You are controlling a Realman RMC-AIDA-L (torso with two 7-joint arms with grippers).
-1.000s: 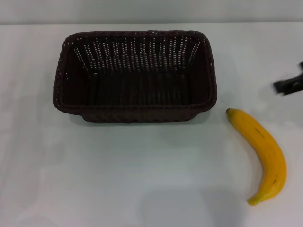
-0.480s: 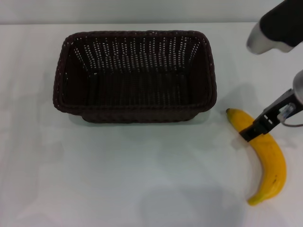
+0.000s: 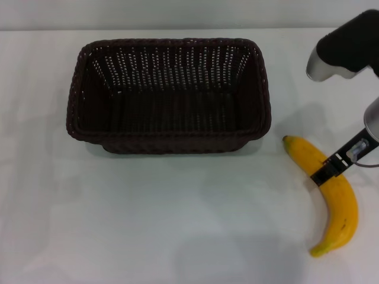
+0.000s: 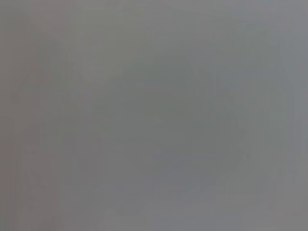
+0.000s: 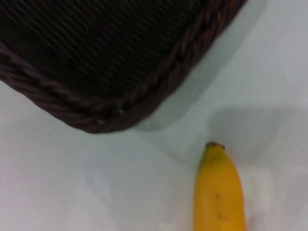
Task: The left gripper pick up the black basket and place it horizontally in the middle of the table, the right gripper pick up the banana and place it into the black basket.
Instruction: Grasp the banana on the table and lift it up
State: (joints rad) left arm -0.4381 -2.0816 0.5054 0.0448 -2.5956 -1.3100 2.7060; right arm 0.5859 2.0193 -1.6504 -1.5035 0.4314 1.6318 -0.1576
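Here, your right gripper [image 3: 327,173] sits over the banana [image 3: 331,192] near its stem end, fingers unreadable. Banana's long axis runs across them, on the table [image 3: 177,225]. Farther left, the black basket [image 3: 169,94].

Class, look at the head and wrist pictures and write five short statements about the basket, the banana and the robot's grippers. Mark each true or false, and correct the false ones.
1. The banana lies on the table, outside the basket. True.
2. The basket holds a second banana. False: it is empty.
3. The right gripper is at the banana, on the robot's right of the basket. True.
4. The left gripper is gripping the basket's rim. False: no left gripper shows in the head view, and the left wrist view shows only a blank grey field.
5. The banana's dark stem tip touches the basket. False: bare table lies between them in the right wrist view.
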